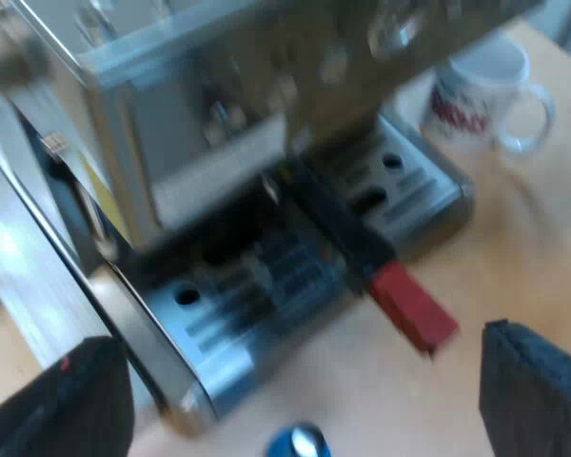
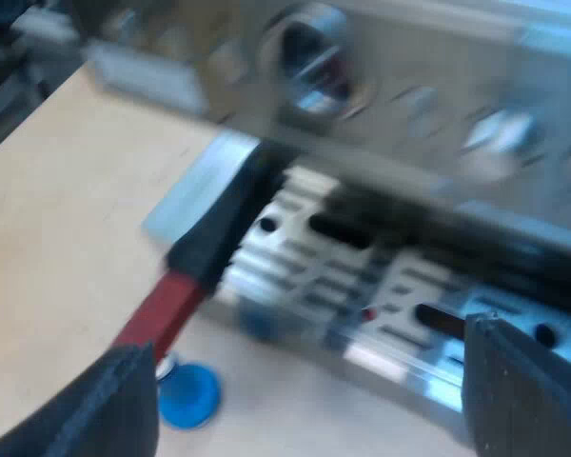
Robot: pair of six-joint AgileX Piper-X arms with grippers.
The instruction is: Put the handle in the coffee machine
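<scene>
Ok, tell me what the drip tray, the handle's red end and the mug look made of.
Drip tray: brushed metal, likely steel, silvery with streaked glare. Handle's red end: matte, probably plastic, no shine. Mug: glossy white, likely ceramic.

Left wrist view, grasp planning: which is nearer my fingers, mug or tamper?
The round blue tamper, between the black fingers; the white mug stands far beyond the steel machine.
</scene>
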